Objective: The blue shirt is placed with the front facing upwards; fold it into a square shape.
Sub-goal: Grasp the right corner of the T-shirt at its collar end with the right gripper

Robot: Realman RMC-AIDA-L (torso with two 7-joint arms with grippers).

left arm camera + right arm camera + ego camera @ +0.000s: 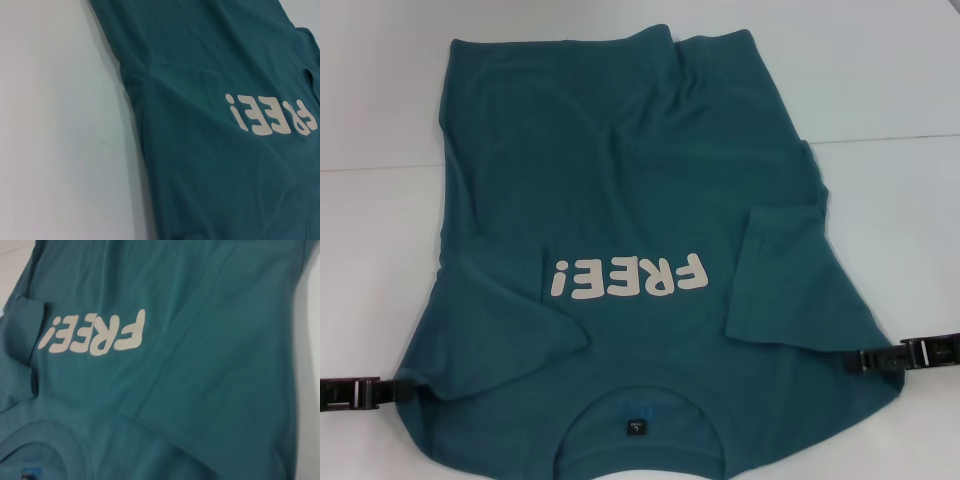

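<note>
Blue shirt (640, 210) lies flat on the white table (380, 100), front up, collar at 6 o'clock. Both sleeves already flipped in over the chest imo, body folds still left. Left gripper (382, 388) at 8, right gripper (868, 360) at 4, both at the shoulders; can't tell if they're clamped.

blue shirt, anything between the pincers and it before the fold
Nothing visible. The left pincer and right pincer sit right at the blue shirt shoulder edges on the white table, with only cloth around them.
</note>
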